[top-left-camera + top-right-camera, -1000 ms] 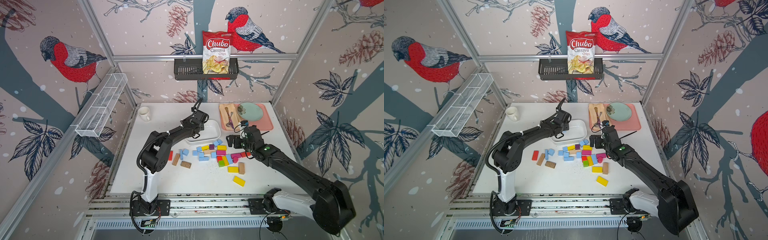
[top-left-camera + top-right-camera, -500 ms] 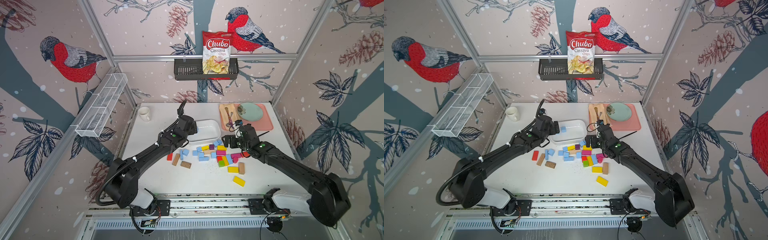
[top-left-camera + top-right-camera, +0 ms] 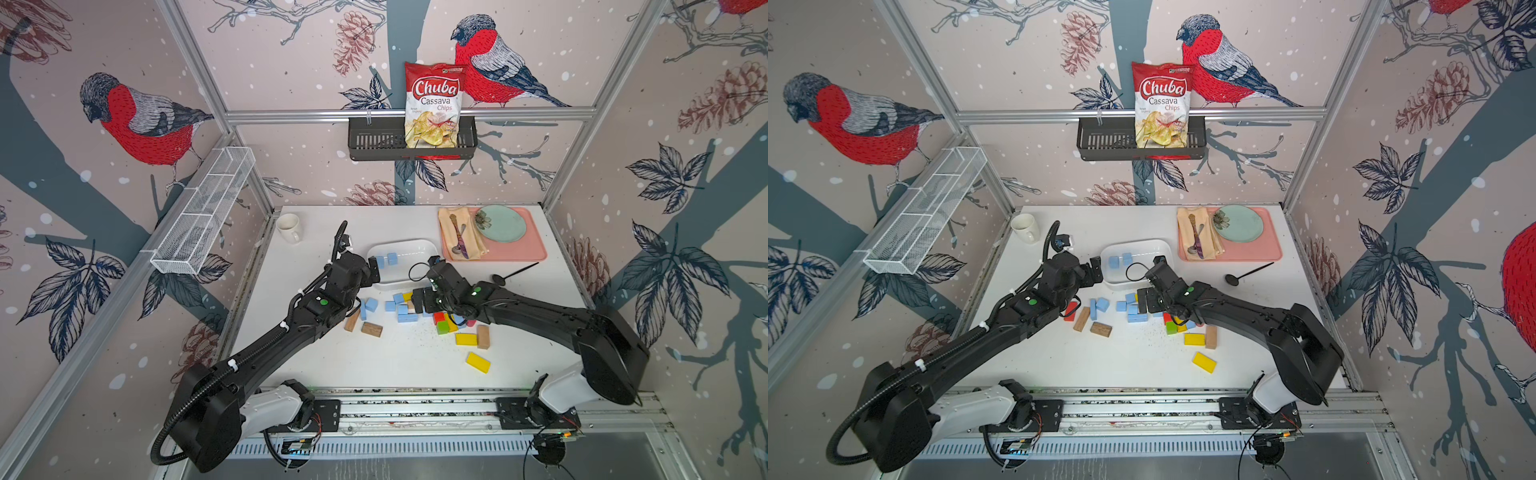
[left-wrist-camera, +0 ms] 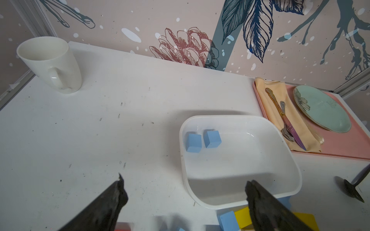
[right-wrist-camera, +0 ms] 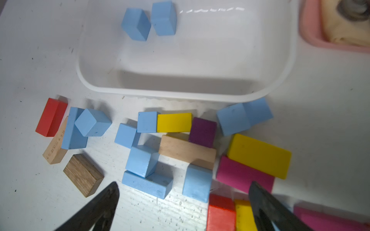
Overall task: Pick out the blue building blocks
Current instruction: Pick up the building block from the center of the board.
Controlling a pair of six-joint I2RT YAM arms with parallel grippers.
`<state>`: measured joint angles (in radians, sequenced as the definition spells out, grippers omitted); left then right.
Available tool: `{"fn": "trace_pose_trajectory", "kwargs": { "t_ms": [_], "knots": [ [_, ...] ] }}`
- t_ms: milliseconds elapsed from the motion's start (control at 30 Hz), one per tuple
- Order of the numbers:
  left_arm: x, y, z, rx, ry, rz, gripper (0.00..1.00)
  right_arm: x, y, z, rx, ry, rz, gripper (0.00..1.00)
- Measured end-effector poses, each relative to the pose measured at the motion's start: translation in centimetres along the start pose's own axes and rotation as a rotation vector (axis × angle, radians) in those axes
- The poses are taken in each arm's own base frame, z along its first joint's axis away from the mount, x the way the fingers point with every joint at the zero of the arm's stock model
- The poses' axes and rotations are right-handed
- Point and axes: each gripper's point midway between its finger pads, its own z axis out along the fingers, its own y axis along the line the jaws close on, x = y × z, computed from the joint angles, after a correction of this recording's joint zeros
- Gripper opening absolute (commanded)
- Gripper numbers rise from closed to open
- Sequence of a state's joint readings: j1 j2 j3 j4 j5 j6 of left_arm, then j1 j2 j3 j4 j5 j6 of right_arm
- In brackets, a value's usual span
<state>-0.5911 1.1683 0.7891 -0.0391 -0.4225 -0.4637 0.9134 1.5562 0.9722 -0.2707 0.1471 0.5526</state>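
Note:
Two blue building blocks (image 3: pixel 392 258) (image 3: pixel 1127 258) (image 4: pixel 212 138) (image 5: pixel 163 19) lie side by side in a white dish (image 3: pixel 405 241) (image 3: pixel 1142 242) (image 4: pixel 230 116) (image 5: pixel 180 96). My left gripper (image 3: pixel 375 269) (image 3: pixel 1096 268) (image 4: pixel 185 183) hangs open and empty at the dish's left front corner. Several more blue blocks (image 3: pixel 371 304) (image 3: pixel 1101 304) (image 5: pixel 142 160) sit in a mixed pile in front of the dish, among yellow, red, pink, purple and wooden ones. My right gripper (image 3: pixel 424 300) (image 3: pixel 1148 300) (image 5: pixel 184 186) is open, low over the pile, with a blue bar (image 5: pixel 147 185) and a blue cube (image 5: pixel 197 183) just ahead of its fingertips.
A white mug (image 3: pixel 289 226) (image 4: pixel 50 64) stands at the back left. A pink tray (image 3: pixel 536 249) with a plate (image 3: pixel 500 223), napkin and cutlery is at the back right. A black spoon (image 3: pixel 515 272) lies beside it. Yellow blocks (image 3: pixel 478 361) and wooden blocks (image 3: pixel 371 329) lie toward the front.
My left gripper has opened and drawn back from over the dish, where two blue cubes now lie. My right gripper has slid left and lower over the pile.

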Motion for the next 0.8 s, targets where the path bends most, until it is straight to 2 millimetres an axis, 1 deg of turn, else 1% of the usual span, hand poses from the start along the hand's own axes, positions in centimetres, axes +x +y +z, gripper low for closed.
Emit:
{"fn": "trace_pose_trajectory", "kwargs": {
  "t_ms": [167, 400, 467, 667, 800],
  "knots": [
    [-0.1, 0.1, -0.1, 0.001, -0.005, 0.006, 0.96, 2.0, 3.0, 2.0, 0.027, 0.050, 0.026, 1.00],
    [0.0, 0.3, -0.1, -0.001, -0.005, 0.006, 0.96, 4.0, 5.0, 4.1, 0.072, 0.096, 0.047, 1.00],
    [0.1, 0.3, -0.1, -0.001, -0.004, 0.006, 0.96, 4.3, 5.2, 4.4, 0.088, 0.107, 0.050, 1.00],
    [0.2, 0.3, -0.1, -0.001, -0.003, 0.007, 0.96, 4.7, 4.1, 5.1, 0.152, 0.111, 0.058, 1.00],
    [0.3, 0.3, 0.0, -0.004, 0.002, 0.009, 0.96, 5.2, 3.4, 5.6, 0.186, 0.120, 0.055, 0.98]
  ]
}}
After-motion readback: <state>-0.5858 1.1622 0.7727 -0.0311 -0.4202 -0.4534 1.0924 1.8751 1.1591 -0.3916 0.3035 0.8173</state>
